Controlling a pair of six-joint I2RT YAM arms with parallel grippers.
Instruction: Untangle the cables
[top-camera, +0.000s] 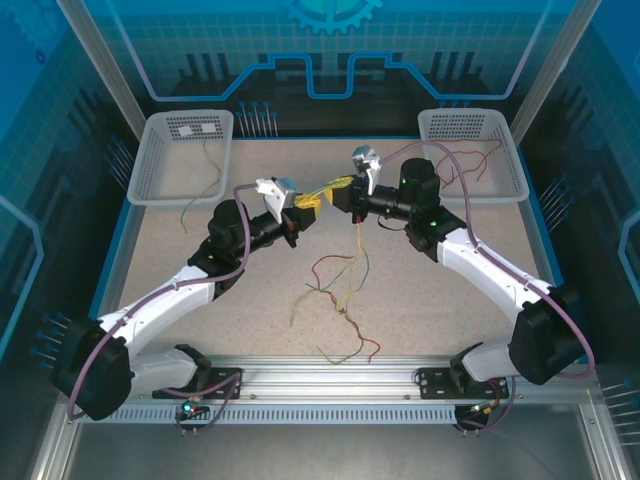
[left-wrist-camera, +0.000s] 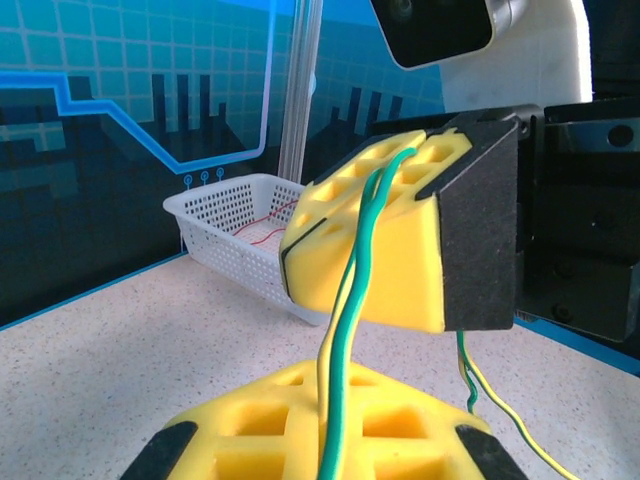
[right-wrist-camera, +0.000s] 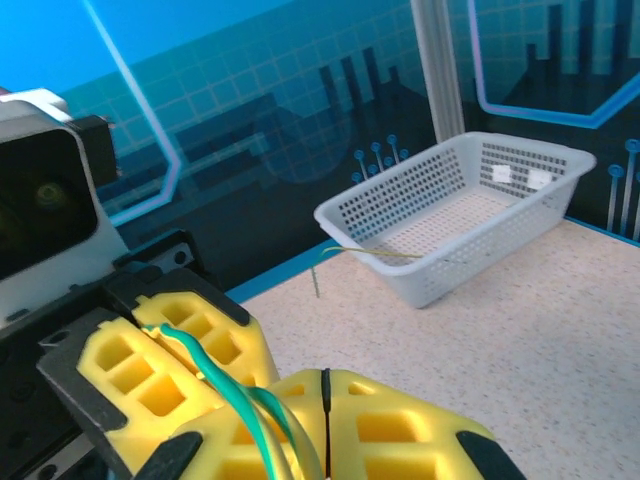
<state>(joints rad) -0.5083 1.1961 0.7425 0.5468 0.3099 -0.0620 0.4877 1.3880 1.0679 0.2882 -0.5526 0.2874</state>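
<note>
A: How are the grippers seen now?
B: The left gripper (top-camera: 306, 203) and the right gripper (top-camera: 343, 183) are brought tip to tip above the middle of the table (top-camera: 250, 330). The yellow pads (right-wrist-camera: 400, 440) of each are pressed together, and a green cable (left-wrist-camera: 345, 330) with a yellow cable (left-wrist-camera: 323, 365) beside it is pinched by both

A: Why is the same pair held twice?
B: It is judged that a short length is held between the two grips so that it can be drawn out of the knot. Below them the two cables are let down to the tangle (top-camera: 340, 290), which is lying on the table in front of the arms, red, green and yellow strands being crossed there

A: What is laid in the baskets?
B: Some red cables (top-camera: 465, 158) are laid in the right basket (top-camera: 460, 118), and one thin cable (top-camera: 205, 160) in the left basket (top-camera: 150, 160), its end hung over the rim. It is supposed that freed cables are sorted there

A: What is to be watched?
B: If the grips are pulled apart too quickly, the knot can be tightened, or the cables can be lost from the pads
</note>
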